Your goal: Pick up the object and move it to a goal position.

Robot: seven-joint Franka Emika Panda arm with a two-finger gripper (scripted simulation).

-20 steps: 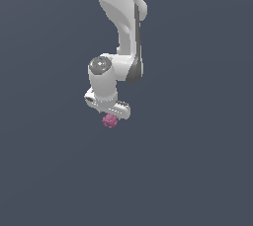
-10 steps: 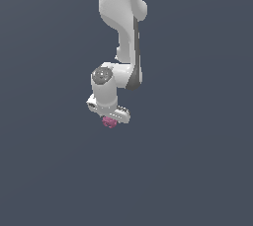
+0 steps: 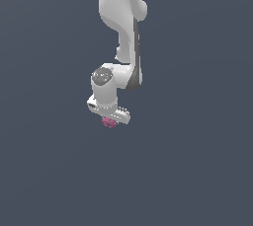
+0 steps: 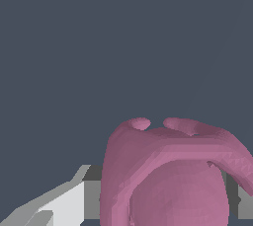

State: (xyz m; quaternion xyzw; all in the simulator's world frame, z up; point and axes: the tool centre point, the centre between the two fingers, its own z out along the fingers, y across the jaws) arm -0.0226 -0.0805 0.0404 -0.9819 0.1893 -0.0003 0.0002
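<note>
The object (image 3: 108, 122), a small pink lump, is sitting right under the claw (image 3: 110, 120), peeking out from beneath the white hand in the exterior view. In the wrist view the object (image 4: 173, 175) is filling much of the picture close to the camera, showing a rounded body with a curved ridge arching over it and two small bumps along its upper edge. Grey and white parts of the claw are showing on either side of it there, pressed up against it or very nearly so, so the claw is looking closed around the lump, though the fingertips themselves are hidden and the contact is hard to make out. Moving outward, the white wrist with its round grey cap (image 3: 102, 76) is standing just above the hand, and the arm (image 3: 121, 18) is rising from it toward the top edge of the exterior view. All around is a plain dark grey-blue surface (image 3: 197, 146), and whether the lump is touching it cannot be told.
</note>
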